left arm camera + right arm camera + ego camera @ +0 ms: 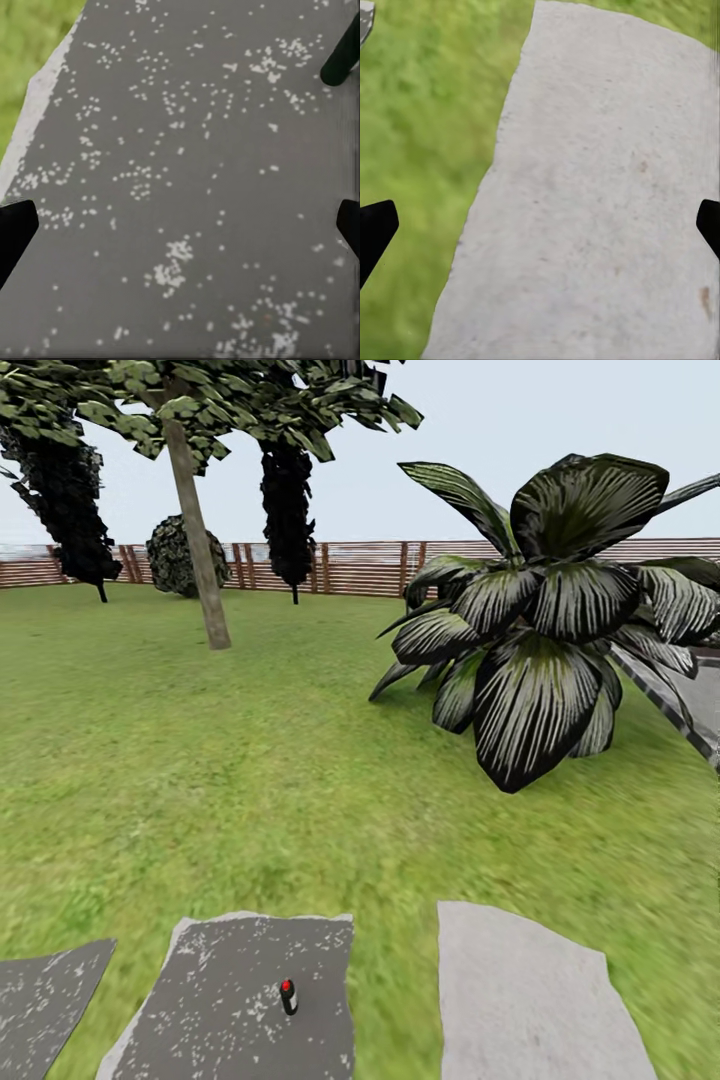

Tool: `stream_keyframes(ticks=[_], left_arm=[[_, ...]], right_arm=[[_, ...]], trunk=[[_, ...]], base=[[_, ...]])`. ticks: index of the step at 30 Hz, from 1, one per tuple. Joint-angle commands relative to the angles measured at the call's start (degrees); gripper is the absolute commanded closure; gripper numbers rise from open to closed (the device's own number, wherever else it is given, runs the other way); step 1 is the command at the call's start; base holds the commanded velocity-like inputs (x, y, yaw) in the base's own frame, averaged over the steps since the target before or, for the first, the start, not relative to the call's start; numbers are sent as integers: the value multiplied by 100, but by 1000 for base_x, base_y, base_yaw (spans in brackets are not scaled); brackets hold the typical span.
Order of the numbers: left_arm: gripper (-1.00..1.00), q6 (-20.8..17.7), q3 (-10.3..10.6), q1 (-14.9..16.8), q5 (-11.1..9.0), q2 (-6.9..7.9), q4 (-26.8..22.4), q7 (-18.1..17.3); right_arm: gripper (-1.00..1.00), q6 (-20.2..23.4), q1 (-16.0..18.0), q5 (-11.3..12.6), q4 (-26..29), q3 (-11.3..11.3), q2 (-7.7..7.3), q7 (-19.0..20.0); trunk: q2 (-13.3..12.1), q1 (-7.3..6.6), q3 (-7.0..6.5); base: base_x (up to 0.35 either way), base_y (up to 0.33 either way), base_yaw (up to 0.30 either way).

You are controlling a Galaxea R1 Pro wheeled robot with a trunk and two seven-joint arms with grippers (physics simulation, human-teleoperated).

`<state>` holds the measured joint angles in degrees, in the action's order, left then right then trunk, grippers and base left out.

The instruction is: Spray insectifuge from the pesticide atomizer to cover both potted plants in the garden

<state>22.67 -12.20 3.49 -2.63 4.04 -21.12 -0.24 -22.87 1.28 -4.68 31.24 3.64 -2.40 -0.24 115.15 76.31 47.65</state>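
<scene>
The pesticide atomizer (288,996) stands upright on a dark speckled stone slab (230,980) near the lower edge of the head view; it is a small dark bottle with a red spot on top. My left gripper (180,232) hangs open over that dark slab (180,150), its black fingertips (15,232) far apart with nothing between them. A slim dark shape (341,56) leans in at that view's edge; I cannot tell what it is. My right gripper (540,229) is open over a pale grey slab (600,195). One of the potted plants, the big one with striped leaves, is in view at right.
Green lawn (200,780) stretches ahead to a brown slatted fence (350,565). A big dark striped-leaf potted plant stands at right. A tree trunk (200,540) and dark shrubs (180,555) lie farther back. A pale slab (530,1000) lies right of the dark one.
</scene>
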Motion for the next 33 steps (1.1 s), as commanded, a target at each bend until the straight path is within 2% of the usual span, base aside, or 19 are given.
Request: stream_keyframes(ticks=[1,10,19,25,33], left_arm=[[-100,18,-1,2,-27,0,2,-3],[-100,18,-1,2,-50,0,-7,-3],[-100,18,-2,2,-56,0,-3,-3],[-100,18,-2,2,-61,0,2,-3],[-100,18,-2,2,-62,0,2,-3]], right_arm=[[-100,-22,4,-51,-5,21,8,-2],[-100,-25,4,-51,-4,29,10,-2],[-100,-24,4,-47,-6,27,4,-2],[-100,-24,4,-48,-10,32,7,-2],[-100,-30,4,-59,-13,24,3,-2]], trunk=[[2,-1,5],[2,-1,5],[2,-1,5],[2,-1,5],[2,-1,5]], base=[[0,-267,1],[0,-77,11],[0,-1,203],[6,0,48],[239,0,4]])
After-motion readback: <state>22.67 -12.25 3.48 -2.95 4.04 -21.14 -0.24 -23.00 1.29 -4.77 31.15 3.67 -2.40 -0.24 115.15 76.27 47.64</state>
